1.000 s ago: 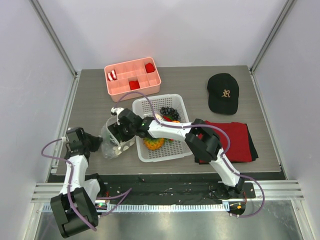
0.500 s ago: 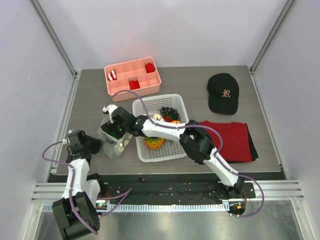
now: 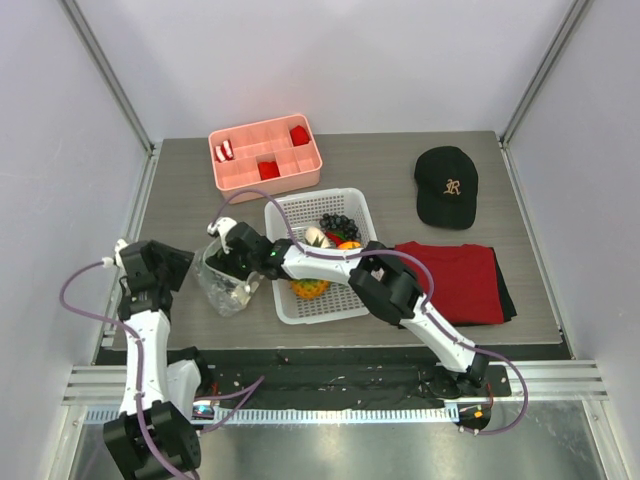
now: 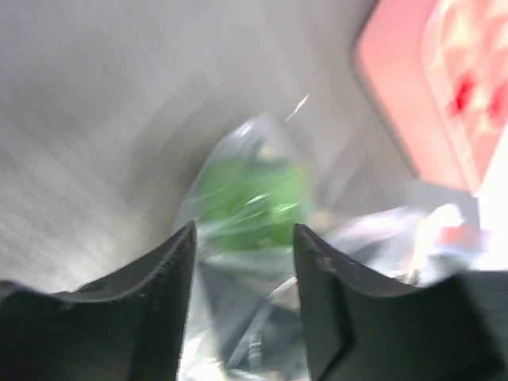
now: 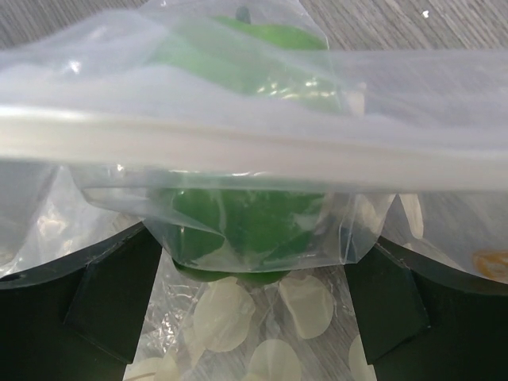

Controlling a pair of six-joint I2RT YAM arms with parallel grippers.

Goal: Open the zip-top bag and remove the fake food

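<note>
The zip-top bag lies left of the white basket, clear with white dots. My right gripper reaches into its mouth. In the right wrist view the zip strip of the bag runs across above my right gripper, which is open, its fingers wide apart either side of a green fruit still inside the plastic. My left gripper stands open just left of the bag. Its wrist view is blurred and shows the left gripper with the bag and the green fruit ahead, nothing pinched.
The white basket holds dark grapes, a whitish piece, an orange-red tomato and a yellow pineapple. A pink compartment tray stands behind. A black cap and folded red cloth lie to the right.
My left gripper has opened, let go of the bag and drawn back to the left. My right gripper has pushed lower into the bag and spread wider.
</note>
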